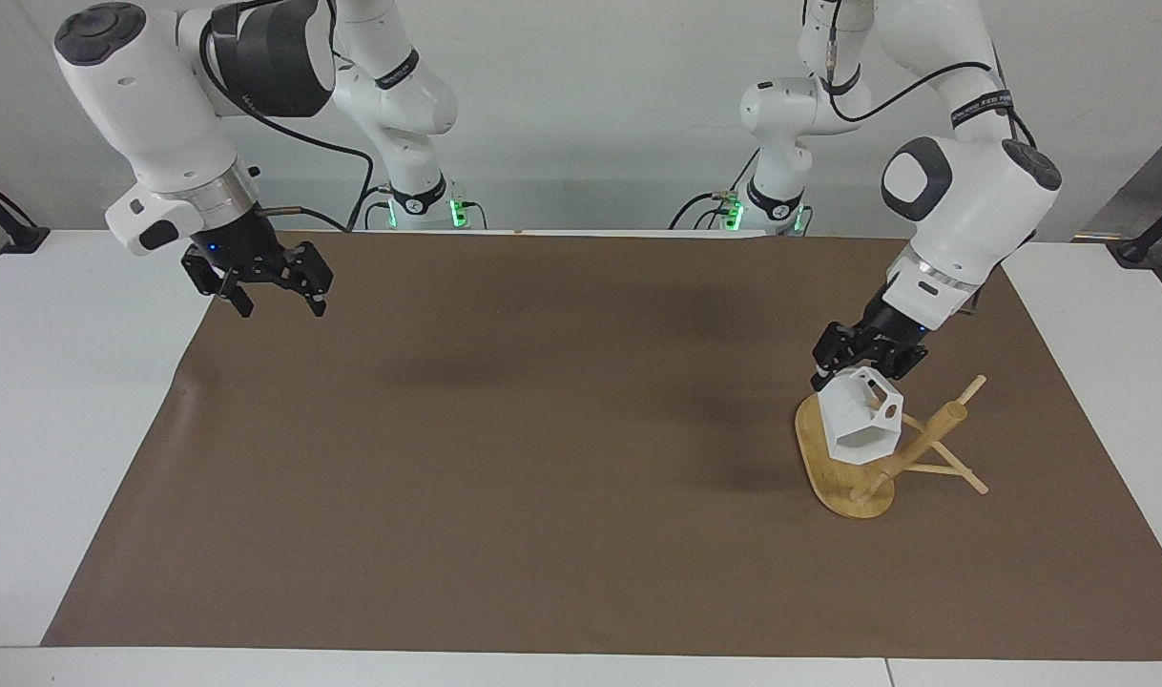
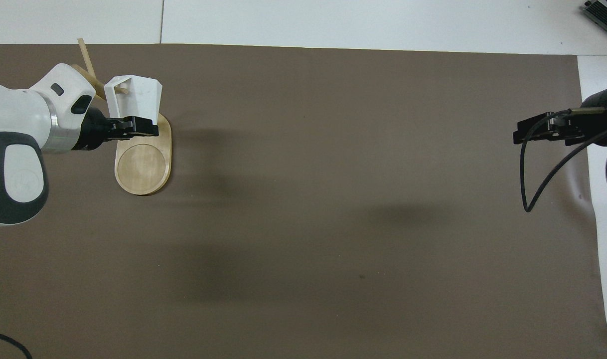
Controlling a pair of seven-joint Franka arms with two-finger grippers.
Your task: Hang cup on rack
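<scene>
Brown paper (image 1: 505, 458) covers the table (image 1: 56, 401) nearly edge to edge. At the right arm's end, near the mat's corner closest to the robots, the right arm waits with its forearm sloping down and its wrist bent; the right gripper (image 1: 274, 303) hangs in the air over that corner, its fingers spread apart and holding nothing. At the left arm's end the left arm bends at the elbow and slants down toward the rack (image 1: 853, 477). The left gripper (image 1: 862, 372) is clamped on the cup (image 1: 862, 425), which is tilted and raised over the rack's oval base, close against the leaning post and its pegs. Whether a peg has entered the handle cannot be told.
</scene>
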